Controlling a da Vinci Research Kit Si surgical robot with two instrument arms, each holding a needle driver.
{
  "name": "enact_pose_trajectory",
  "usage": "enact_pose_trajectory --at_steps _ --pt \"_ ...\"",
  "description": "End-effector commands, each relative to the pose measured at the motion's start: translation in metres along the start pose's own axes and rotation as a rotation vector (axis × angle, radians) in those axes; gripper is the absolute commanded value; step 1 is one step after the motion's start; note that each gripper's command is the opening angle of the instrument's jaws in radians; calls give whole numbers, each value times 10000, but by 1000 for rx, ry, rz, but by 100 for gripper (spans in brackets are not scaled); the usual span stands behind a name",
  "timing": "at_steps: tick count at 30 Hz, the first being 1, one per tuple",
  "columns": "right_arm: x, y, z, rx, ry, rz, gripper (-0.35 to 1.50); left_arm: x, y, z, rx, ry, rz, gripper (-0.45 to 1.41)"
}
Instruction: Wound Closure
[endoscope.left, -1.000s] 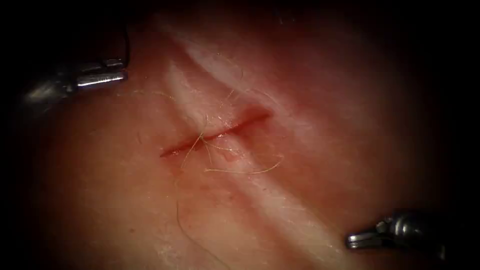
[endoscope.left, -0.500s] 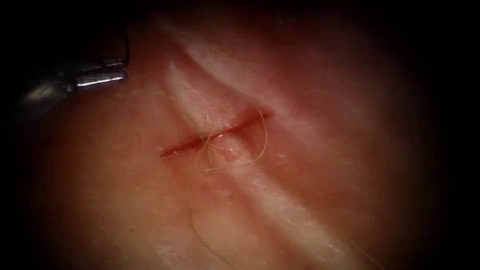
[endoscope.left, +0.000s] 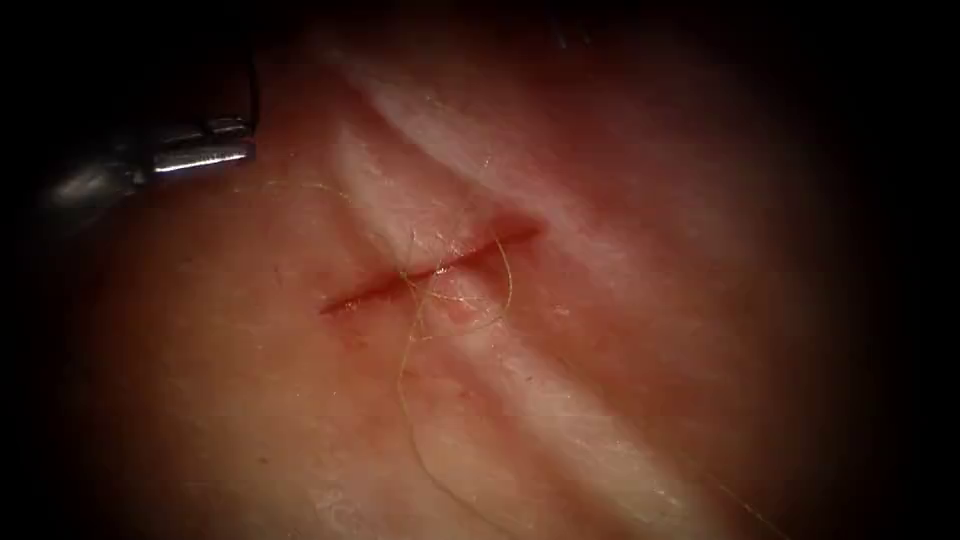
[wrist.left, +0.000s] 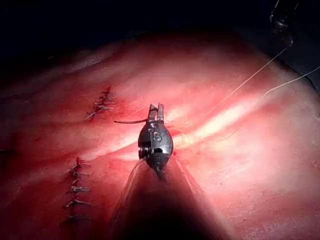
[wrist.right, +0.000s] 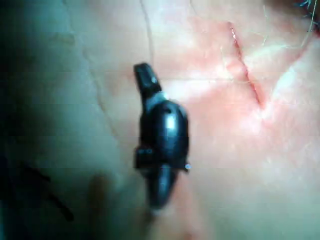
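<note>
Left tool (endoscope.left: 215, 142) well left of cut (endoscope.left: 430, 268), jaws clamped on needle (wrist.left: 131, 121), clear of tissue (endoscope.left: 620, 330). Thread (endoscope.left: 405, 390) looped across cut mid. Right tool (wrist.right: 145, 80) holding thread; jaws' gap can't tell.

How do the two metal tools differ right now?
The left tool grips the needle near one end, out of the tissue; the right tool holds the thread. The left tool sits close to the cut, on its left; the right tool stands farther off. Neither touches the cut.
</note>
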Motion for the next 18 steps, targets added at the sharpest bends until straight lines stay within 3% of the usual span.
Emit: enact_pose_trajectory --at_steps 1,5,7,8,9,10,13,14,16,18 --pt "5 -4 1 2 1 -8 -35 -3 -2 8 0 2 1 -45" --pt "21 -1 -4 -32 58 -24 -35 -3 -1 10 1 -1 2 -45" --pt "15 20 4 -130 74 -9 73 -5 -1 12 3 -5 4 -45" --pt "15 20 4 -130 74 -9 73 -5 -1 12 3 -5 4 -45" --pt "11 29 7 -166 66 -3 104 -5 -1 12 3 -5 4 -45" --pt "5 42 11 -207 56 8 121 -5 0 13 -1 -6 5 -45" --pt "-20 93 10 -305 62 42 126 -6 0 13 0 -6 5 -45" --pt "-20 93 10 -305 62 42 126 -6 0 13 0 -6 5 -45" --pt "-34 118 8 -358 47 62 131 -6 0 13 0 -6 5 -45" --pt "-60 149 2 -419 46 85 136 -7 0 11 -2 -6 5 -45"
